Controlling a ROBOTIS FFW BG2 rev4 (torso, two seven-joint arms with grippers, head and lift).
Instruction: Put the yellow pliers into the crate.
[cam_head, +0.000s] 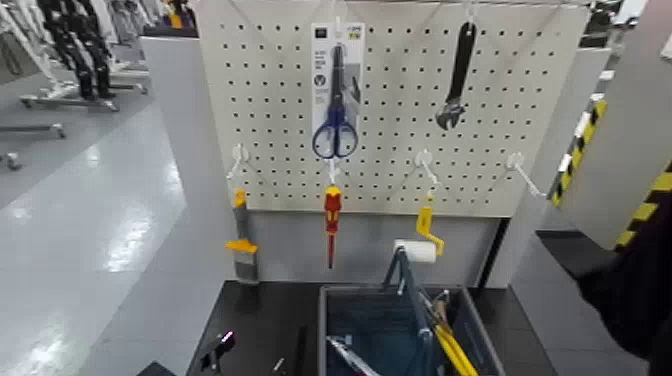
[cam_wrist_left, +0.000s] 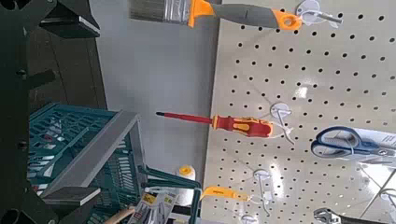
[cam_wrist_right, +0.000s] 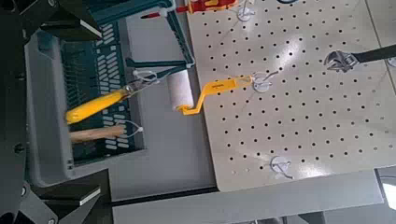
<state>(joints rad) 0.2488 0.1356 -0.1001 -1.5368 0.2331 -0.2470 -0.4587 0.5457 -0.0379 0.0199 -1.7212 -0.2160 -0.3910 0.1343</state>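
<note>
In the head view we see the yellow pliers (cam_head: 452, 350) lying in the crate (cam_head: 335, 312) at lower centre; our left gripper (cam_head: 218, 350) sits lower left, its state unclear; in the right wrist view the pliers (cam_wrist_right: 98, 105) rest inside the crate (cam_wrist_right: 51, 112); the right gripper goes unseen.

Crate (cam_head: 340, 320): slatted blue-grey plastic, matt.
Yellow pliers (cam_wrist_right: 98, 105): glossy yellow handles, dark metal jaws.
Pegboard (cam_head: 270, 110): smooth white perforated panel, slight sheen; white hooks.
Scissors (cam_head: 335, 125): blue plastic grips, on printed paper card.
Wrench (cam_head: 456, 80): dark metal, dull.
Screwdriver (cam_head: 332, 215): red-and-yellow plastic handle, red shaft.
Paint roller (cam_head: 420, 240): yellow plastic handle, white fuzzy sleeve.
Brush (cam_wrist_left: 201, 11): grey-and-orange handle, metal ferrule.
Floor (cam_head: 90, 220): glossy, reflective grey.
</note>
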